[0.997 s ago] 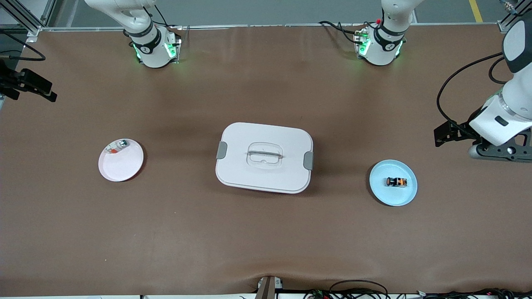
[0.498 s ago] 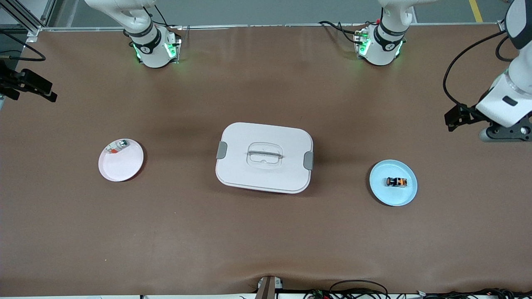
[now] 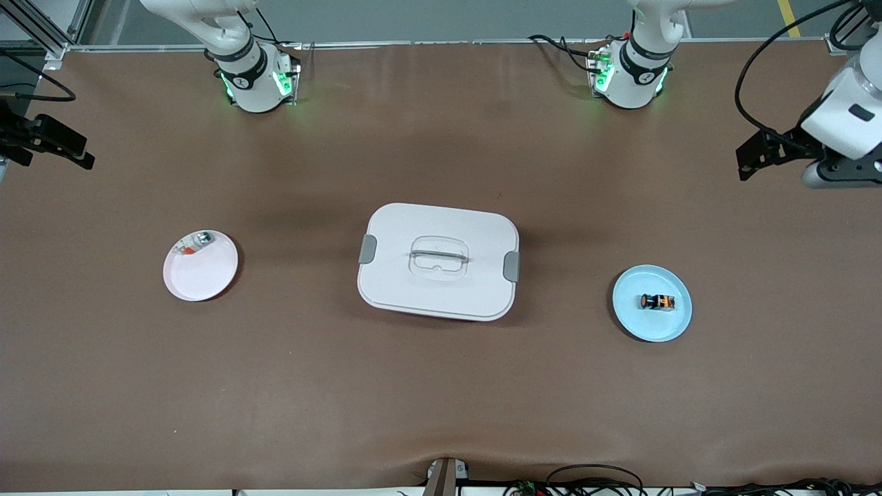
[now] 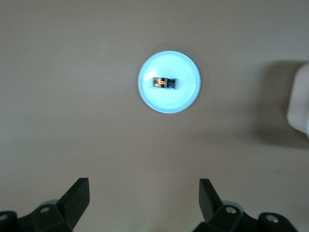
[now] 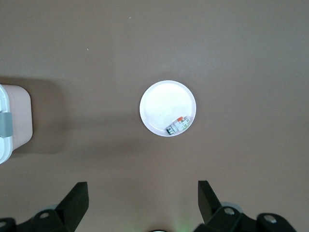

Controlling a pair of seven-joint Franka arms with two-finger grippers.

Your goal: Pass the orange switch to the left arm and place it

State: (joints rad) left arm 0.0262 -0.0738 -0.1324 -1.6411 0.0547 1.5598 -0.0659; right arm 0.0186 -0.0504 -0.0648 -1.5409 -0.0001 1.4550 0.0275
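Two plates flank the box [image 3: 438,262] on my counter [image 3: 441,386], and I see the switch [image 3: 657,302] lying on its side in the middle of the blue plate [image 3: 652,329], toward the left arm's end. My left tool [image 3: 754,155] hangs high over bare counter at that same end, with its fingers [image 4: 77,200] spread wide and nothing between them; the blue plate and switch sit well clear of it, nearer the front camera, and in the left wrist view they lie straight ahead of the open jaws, with a corner of the box at the frame edge. My right tool [image 5: 140,203] is also wide open and empty, up in the air over the right arm's end; in the front view only a dark part of it [image 3: 48,141] shows at the edge. In the right wrist view the pink plate [image 3: 200,275] lies ahead of its jaws, carrying a small clear part [image 3: 193,244] with red and green bits against the plate's rim. The box sits closed between the two plates, apart from both, grey clips [image 3: 367,249] on its short sides.
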